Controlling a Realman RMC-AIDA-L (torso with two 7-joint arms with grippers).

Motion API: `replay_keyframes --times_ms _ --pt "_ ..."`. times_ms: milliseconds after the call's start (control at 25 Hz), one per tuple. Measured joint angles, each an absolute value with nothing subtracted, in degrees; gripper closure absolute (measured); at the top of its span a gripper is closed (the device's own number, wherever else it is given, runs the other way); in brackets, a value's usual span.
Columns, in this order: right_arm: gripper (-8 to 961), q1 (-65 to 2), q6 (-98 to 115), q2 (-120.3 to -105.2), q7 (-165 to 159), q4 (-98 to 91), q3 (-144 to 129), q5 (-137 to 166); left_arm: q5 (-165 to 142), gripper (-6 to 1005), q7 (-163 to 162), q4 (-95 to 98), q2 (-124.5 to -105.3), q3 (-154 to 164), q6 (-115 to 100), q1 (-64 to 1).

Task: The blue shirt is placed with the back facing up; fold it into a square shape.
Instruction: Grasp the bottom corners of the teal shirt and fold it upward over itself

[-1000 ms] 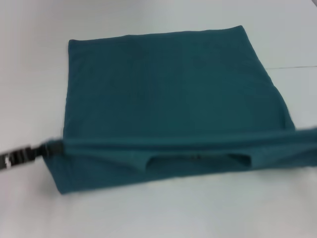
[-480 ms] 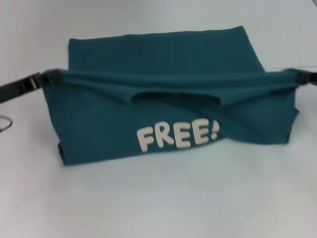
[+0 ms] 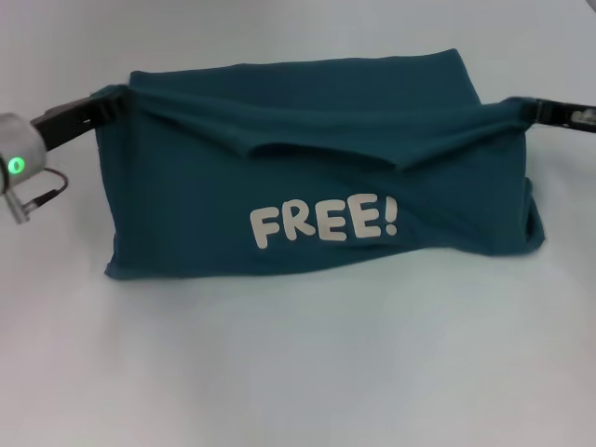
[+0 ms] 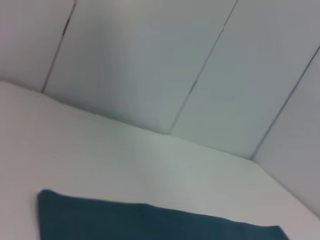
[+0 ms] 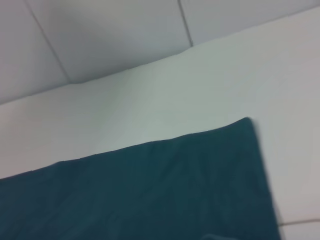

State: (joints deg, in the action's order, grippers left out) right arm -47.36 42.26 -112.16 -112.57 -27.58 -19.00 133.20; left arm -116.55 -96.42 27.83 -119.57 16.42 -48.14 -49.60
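The left pincer (image 3: 114, 104) and right pincer (image 3: 523, 107) each clamp a raised corner of the blue shirt (image 3: 317, 177). Between them the fabric hangs, its white "FREE!" lettering (image 3: 324, 223) facing forward above the white worktop (image 3: 307, 372).

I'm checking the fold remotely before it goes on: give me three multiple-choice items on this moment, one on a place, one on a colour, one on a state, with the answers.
1. Where is the left hand holding the blue shirt?
A. at its upper left corner
B. at the near hem
C. in the middle of the lettering

2. What colour is the "FREE!" lettering?
A. yellow
B. white
C. red

3. How does the shirt's held edge stand?
A. flat on the table
B. crumpled in a ball
C. lifted and stretched between the left hand and the right hand

Answers: 1 A, the head view shows the hand shut on that corner. 2 B, the letters show white against the teal fabric. 3 C, both hands pinch opposite corners and the printed panel hangs below them.
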Motion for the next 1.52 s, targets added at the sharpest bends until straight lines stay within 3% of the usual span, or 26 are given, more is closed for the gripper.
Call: replay_keyframes --times_ms 160,880,1160,1520 --pt "910 -48.6 34.3 -113.05 -106.6 -24.9 -22.3 126.5 -113.6 987 -90.6 26.3 -120.85 16.7 -43.0 -51.9" --pt "910 -48.6 28.1 -113.56 -103.0 -23.1 -26.0 120.0 -107.8 987 -85.0 24.0 -120.95 17.6 -39.7 -52.7" --pt "906 -48.9 24.9 -114.94 -101.4 -22.2 -25.9 120.0 -107.8 988 -83.7 22.1 -121.17 18.2 -38.8 -53.0" --pt "860 -48.4 26.6 -114.75 -101.4 -22.7 -26.1 120.0 -107.5 855 -83.3 22.3 -121.77 18.6 -36.0 -52.7"
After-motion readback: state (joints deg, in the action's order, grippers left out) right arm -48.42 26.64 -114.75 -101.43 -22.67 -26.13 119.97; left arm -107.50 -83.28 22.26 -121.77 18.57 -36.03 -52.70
